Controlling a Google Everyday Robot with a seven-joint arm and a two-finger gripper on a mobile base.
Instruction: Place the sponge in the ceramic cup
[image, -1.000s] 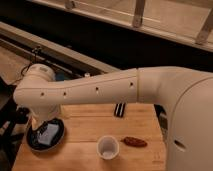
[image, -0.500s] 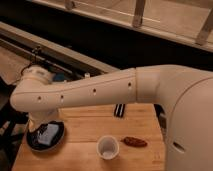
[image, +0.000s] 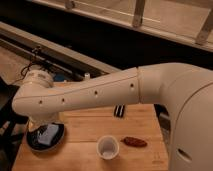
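A white ceramic cup (image: 108, 147) stands upright near the front middle of the wooden table (image: 90, 127). The pale blue sponge (image: 49, 134) lies in a dark bowl (image: 37, 145) at the table's front left. My white arm reaches across from the right and bends down at the left. Its gripper (image: 43, 126) hangs well above the bowl and the sponge, partly hidden by the arm. The cup is about a hand's width to the right of the bowl.
A brown oblong object (image: 134, 142) lies just right of the cup. A small black-and-white striped item (image: 119, 110) sits at the table's back, under my arm. My large white body (image: 187, 125) fills the right side. Dark rails run behind the table.
The arm's bend has shifted slightly at the left, staying over the bowl. The sponge, cup and other objects have not moved.
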